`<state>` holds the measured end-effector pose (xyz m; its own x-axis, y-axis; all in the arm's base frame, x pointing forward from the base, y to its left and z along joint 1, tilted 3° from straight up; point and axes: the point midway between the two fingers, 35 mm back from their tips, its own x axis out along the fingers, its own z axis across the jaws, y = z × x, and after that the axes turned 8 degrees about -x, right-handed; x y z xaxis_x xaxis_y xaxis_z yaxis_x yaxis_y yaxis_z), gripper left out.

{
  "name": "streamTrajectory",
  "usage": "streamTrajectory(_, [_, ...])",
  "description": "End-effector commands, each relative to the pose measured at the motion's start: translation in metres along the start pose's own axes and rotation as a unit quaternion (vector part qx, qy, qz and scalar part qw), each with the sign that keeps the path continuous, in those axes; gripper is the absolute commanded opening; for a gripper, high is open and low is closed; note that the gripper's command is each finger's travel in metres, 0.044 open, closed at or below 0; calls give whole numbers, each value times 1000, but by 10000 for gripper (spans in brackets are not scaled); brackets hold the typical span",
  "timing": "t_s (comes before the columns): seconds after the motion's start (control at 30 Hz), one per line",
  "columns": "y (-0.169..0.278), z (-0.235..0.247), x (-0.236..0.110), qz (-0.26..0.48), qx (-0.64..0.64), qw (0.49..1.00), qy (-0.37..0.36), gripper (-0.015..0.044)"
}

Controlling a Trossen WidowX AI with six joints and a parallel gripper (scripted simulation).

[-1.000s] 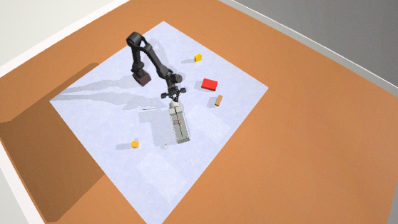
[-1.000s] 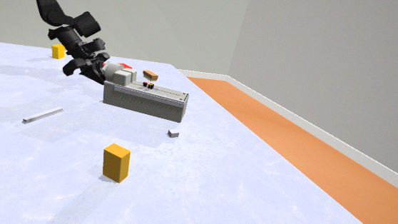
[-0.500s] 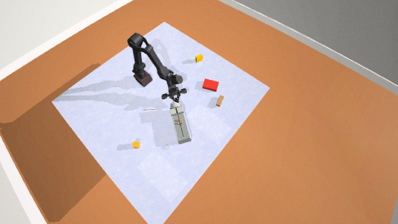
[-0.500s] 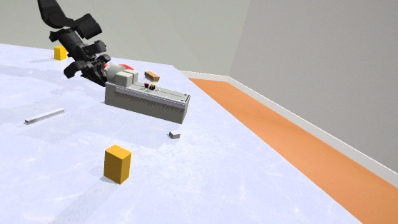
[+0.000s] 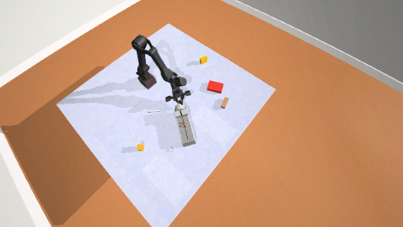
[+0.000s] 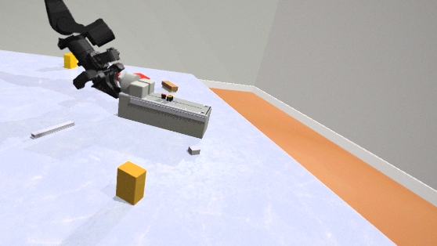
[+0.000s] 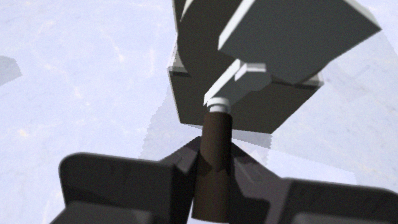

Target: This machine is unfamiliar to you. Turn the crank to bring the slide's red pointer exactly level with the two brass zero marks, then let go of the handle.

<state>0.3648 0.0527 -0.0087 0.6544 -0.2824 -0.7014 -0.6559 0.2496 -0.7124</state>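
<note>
While gripper (image 7: 214, 165) clamps crank handle (image 7: 215, 150), machine (image 5: 185, 126) mid-mat

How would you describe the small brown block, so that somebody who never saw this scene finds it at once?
Start at the long grey machine near the middle of the pale blue mat. Beyond its crank end lies a flat red block, and beside that, toward the mat's edge, the small brown block. It is the only tan, slim piece; the two cubes are yellow.

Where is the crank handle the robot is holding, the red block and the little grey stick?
crank handle (image 7: 215, 150), wrist view, middle of its dark shaft between the gripper fingers.
red block (image 5: 215, 86), top view, its top face.
grey stick (image 6: 52, 128), exterior view, its middle.
</note>
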Motion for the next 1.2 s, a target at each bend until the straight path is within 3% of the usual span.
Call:
streamTrajectory(0.0, [4,-8,3,7,-2,1000,10,0])
streamTrajectory(1.17, [4,-18,1,7,-2,1000,10,0])
